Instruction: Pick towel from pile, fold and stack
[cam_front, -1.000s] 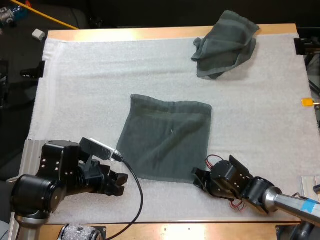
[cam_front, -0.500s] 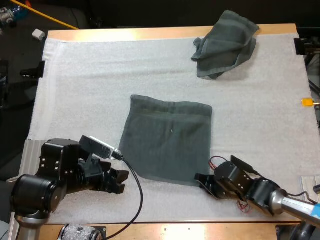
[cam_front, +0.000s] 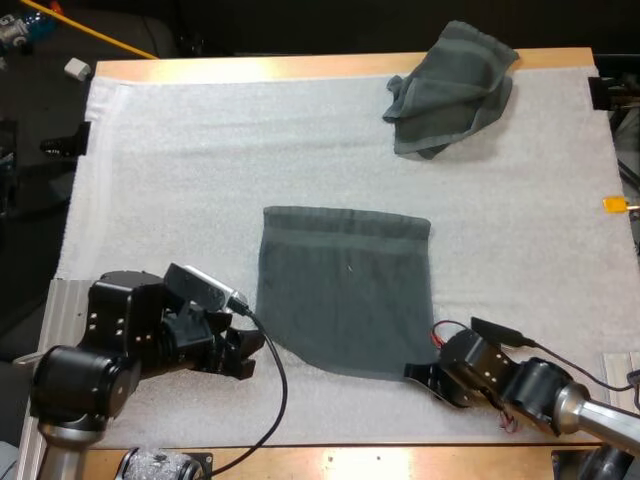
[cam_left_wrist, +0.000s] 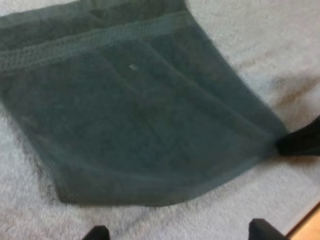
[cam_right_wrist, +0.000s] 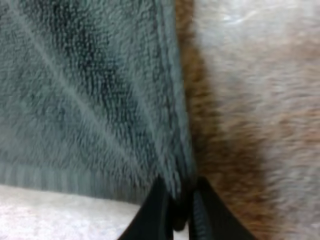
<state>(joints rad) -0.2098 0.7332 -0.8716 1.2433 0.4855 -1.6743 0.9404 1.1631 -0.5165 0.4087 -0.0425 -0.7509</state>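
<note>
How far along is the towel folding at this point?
Done: the flat towel lies spread in the middle of the mat, apart from the crumpled towel at the far side. In hand: the right claw pinches the flat towel's near right corner; the left claw stands open beside the near left corner, gripping nothing. Left: no fold made, no stack started, crumpled towel untouched.

Your spread grey-green towel (cam_front: 345, 290) lies mid-mat, its five o'clock corner pinched by the right gripper (cam_front: 420, 372); the crumpled towel (cam_front: 450, 90) sits at one o'clock.
</note>
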